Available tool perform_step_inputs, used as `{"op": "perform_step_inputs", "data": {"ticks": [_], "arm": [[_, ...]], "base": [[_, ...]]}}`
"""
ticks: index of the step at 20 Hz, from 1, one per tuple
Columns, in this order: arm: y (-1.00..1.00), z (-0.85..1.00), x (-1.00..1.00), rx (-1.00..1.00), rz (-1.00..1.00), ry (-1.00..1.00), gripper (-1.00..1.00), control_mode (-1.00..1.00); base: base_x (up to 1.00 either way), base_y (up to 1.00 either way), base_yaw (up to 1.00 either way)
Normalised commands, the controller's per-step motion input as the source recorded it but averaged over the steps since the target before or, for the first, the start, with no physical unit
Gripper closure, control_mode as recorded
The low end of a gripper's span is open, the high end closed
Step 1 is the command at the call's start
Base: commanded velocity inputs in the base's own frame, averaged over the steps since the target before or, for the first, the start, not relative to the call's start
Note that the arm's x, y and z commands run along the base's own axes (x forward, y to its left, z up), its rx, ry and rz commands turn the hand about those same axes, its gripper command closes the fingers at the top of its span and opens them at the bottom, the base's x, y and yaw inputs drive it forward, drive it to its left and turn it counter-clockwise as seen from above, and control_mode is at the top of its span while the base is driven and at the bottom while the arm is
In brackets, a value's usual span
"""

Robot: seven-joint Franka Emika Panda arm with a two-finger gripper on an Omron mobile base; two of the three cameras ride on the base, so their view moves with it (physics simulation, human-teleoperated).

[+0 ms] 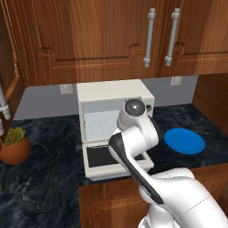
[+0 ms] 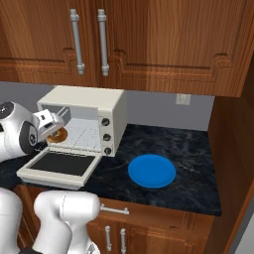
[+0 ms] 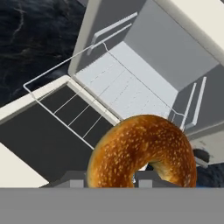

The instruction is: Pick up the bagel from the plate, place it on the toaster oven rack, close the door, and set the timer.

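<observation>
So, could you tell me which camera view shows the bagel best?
The hand view: the bagel fills the foreground, seeded crust and hole clear, above the toaster oven rack. The right base view shows it small, at the gripper. In the left base view the arm hides it.

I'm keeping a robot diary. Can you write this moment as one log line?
claw: holding bagel | door: open | rack: bare | plate: bare

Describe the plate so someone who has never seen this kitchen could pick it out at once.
Start at the cream-white toaster oven standing on the dark marbled counter under the wooden cabinets. On the counter beside the oven, on the side where its knobs are, lies the plate. It is a flat, round, bright blue disc with nothing on it, the only blue thing on the counter.
</observation>
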Motion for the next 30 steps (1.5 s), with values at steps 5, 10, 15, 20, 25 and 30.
{"op": "perform_step_inputs", "data": {"ticks": [5, 10, 15, 20, 25, 30], "arm": [[0.09, -0.25, 0.3, 0.0, 0.0, 0.08, 1.0, -1.0], [0.08, -0.4, 0.28, 0.0, 0.0, 0.05, 1.0, -1.0], [0.13, -0.24, 0.32, 0.0, 0.0, 0.0, 1.0, -1.0], [0.14, -0.2, 0.39, 0.0, 0.0, 0.0, 1.0, -1.0], [0.11, -0.24, 0.36, 0.0, 0.0, 0.01, 1.0, -1.0], [0.05, -0.29, 0.26, 0.0, 0.0, 0.01, 1.0, -1.0]], "base": [[0.0, 0.0, 0.0], [0.0, 0.0, 0.0], [0.0, 0.0, 0.0], [0.0, 0.0, 0.0], [0.0, 0.0, 0.0], [0.0, 0.0, 0.0]]}}
